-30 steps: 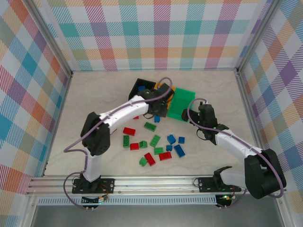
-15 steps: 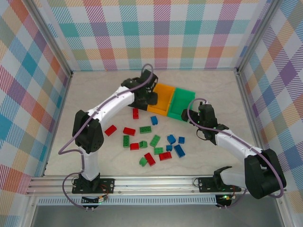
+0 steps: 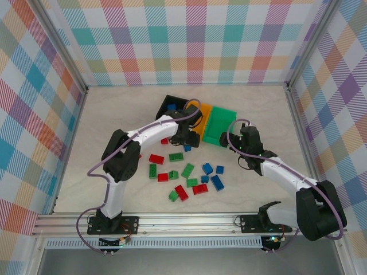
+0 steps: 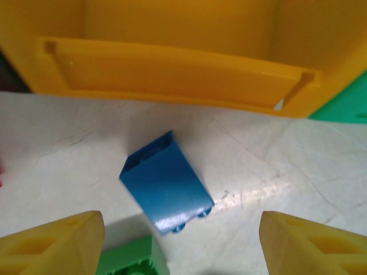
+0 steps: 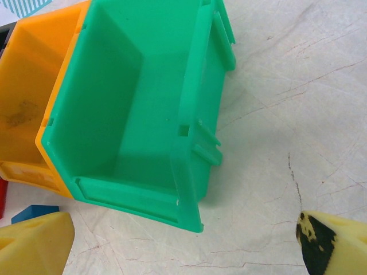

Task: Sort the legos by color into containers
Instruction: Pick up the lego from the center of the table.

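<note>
Top external view: I saw three bins joined in a row at mid-table, with the black bin [image 3: 179, 101] on the left, the orange bin [image 3: 205, 114] in the middle and the green bin [image 3: 225, 112] on the right. One blue piece [image 3: 171, 106] sat inside the black bin. The loose bricks [image 3: 176, 157] lay scattered on the table [image 3: 114, 114] in front of the bins, between my two arms. Red, green and blue were mixed, a few close together and most apart. My left arm [image 3: 150, 130] reached across to the front of the orange bin and covered part of it. My right arm [image 3: 281, 172] pointed at the near corner of the green bin.

Left wrist view: the left claw [image 4: 180, 229] was released, its yellow fingers [image 4: 54, 246] wide apart and gripping nothing. A blue brick [image 4: 166, 183] lay on the table between and just beyond them, touching neither. It was tipped over with its studs toward the lower right, just in front of the orange bin's front lip. A green brick [image 4: 135, 260] sat just beside it at the bottom edge; I couldn't tell if the two touched.

Right wrist view: the right claw [image 5: 184, 229] was released too, fingers wide, with bare table between them. The green bin stood just ahead, with the orange bin joined on its left. The blue brick showed by the left-hand finger.
</note>
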`<state>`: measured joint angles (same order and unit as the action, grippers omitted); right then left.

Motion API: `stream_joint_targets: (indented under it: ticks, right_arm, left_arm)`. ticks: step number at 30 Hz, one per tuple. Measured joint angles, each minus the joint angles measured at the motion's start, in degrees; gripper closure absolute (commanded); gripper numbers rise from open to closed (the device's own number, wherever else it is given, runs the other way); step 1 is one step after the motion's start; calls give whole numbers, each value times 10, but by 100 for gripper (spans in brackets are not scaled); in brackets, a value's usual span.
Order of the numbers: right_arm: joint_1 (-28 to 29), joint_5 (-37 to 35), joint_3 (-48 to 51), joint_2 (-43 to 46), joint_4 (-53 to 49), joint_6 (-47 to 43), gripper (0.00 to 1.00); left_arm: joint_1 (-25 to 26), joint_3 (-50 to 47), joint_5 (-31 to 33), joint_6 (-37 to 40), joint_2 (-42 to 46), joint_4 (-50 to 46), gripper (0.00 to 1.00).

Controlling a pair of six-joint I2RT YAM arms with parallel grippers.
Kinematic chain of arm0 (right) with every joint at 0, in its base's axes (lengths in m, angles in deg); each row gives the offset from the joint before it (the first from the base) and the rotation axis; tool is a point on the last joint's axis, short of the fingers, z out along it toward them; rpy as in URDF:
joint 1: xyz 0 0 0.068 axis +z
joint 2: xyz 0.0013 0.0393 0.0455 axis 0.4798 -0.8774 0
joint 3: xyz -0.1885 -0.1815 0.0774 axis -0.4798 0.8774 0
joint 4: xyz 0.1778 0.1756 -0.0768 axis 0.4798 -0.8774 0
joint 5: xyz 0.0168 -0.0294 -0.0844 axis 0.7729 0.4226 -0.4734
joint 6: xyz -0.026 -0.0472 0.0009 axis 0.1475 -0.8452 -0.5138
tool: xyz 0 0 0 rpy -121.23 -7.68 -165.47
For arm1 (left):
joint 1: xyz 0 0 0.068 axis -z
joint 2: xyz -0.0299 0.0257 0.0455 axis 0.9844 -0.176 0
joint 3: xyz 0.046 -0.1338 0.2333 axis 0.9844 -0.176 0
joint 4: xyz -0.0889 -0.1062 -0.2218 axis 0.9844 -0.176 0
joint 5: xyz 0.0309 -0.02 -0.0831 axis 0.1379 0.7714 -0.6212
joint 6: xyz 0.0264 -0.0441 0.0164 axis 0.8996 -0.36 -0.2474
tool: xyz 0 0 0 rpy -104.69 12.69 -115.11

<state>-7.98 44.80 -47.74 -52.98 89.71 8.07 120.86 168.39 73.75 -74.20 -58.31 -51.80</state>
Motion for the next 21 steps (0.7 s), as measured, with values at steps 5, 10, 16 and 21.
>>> stream_joint_targets:
  ticks: [5,10,16,21]
  right_arm:
    - [0,0,0,0,0,0,1]
    - [0,2,0,0,0,0,1]
    - [0,2,0,0,0,0,1]
    - [0,2,0,0,0,0,1]
  left_arm:
    - [4,24,4,0,-44,-17,48]
    - [5,24,7,-1,-47,-20,74]
    - [5,12,41,0,-8,-30,78]
    - [-16,26,78,15,68,-40,77]
